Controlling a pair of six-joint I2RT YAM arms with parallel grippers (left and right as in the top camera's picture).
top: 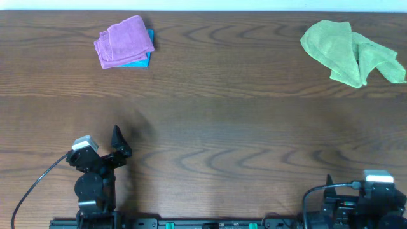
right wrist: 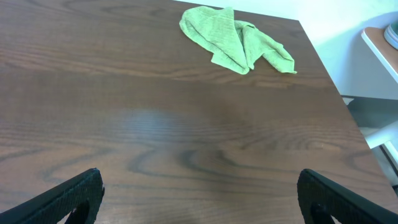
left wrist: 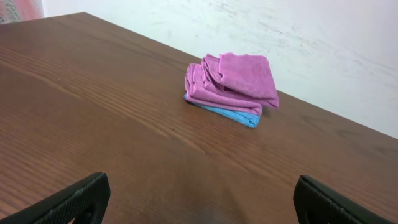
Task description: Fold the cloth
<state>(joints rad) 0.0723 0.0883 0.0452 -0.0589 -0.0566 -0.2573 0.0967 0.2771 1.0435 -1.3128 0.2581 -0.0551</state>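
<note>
A crumpled green cloth [top: 351, 51] lies unfolded at the far right of the table; it also shows in the right wrist view [right wrist: 236, 40]. A folded purple cloth [top: 124, 40] sits on a folded blue cloth [top: 141, 62] at the far left, also in the left wrist view [left wrist: 233, 82]. My left gripper [left wrist: 199, 199] is open and empty, low at the near left [top: 119, 145]. My right gripper [right wrist: 199, 196] is open and empty at the near right edge [top: 331, 191], far from the green cloth.
The dark wooden table [top: 216, 127] runs the full width. Its right edge shows in the right wrist view [right wrist: 339, 93], with a shelf [right wrist: 380, 37] beyond. A white wall [left wrist: 323, 43] stands behind the far edge.
</note>
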